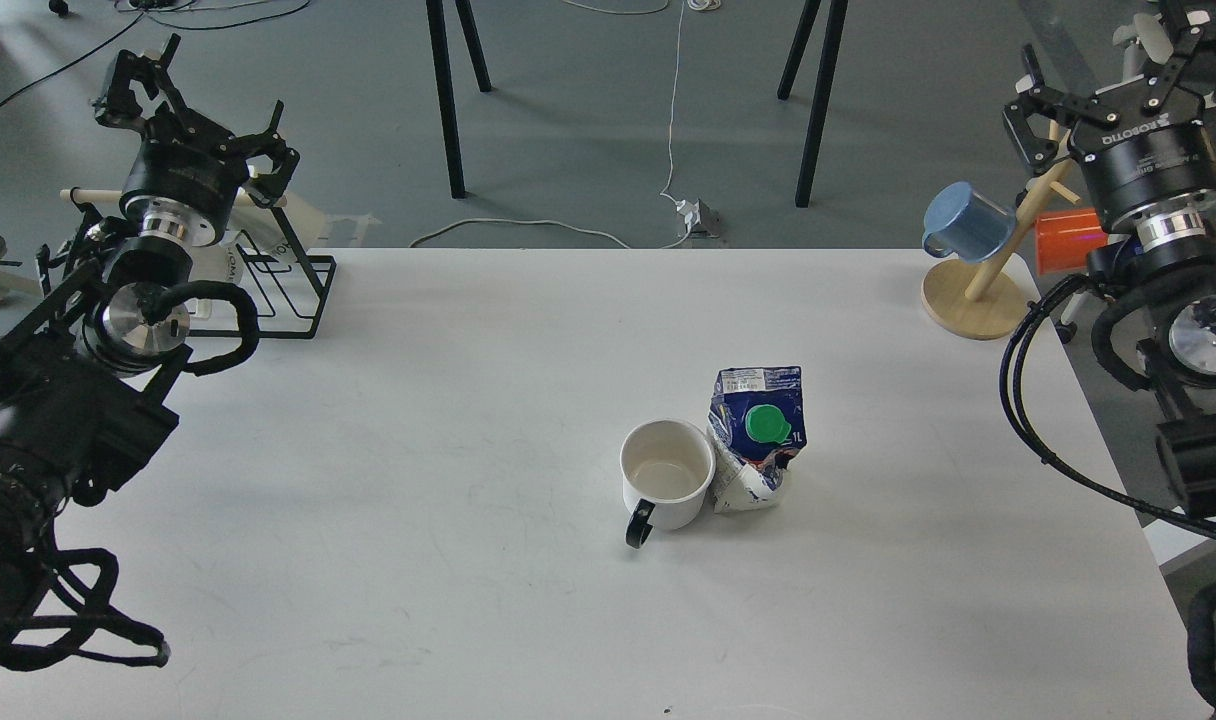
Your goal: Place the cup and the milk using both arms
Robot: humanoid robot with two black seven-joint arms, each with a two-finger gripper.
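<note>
A white cup [666,484] with a black handle stands upright on the white table [448,420], right of centre. A blue milk carton [757,434] with a green cap stands against its right side, crumpled at the base. My left gripper [203,100] is open and empty, raised at the far left above a black wire rack. My right gripper [1118,55] is open and empty, raised at the far right above the mug tree. Both are far from the cup and carton.
A black wire rack [273,285] stands at the table's back left corner. A wooden mug tree [1008,240] with a blue mug [963,222] and an orange mug [1068,240] stands at the back right corner. Black legs and cables lie on the floor behind.
</note>
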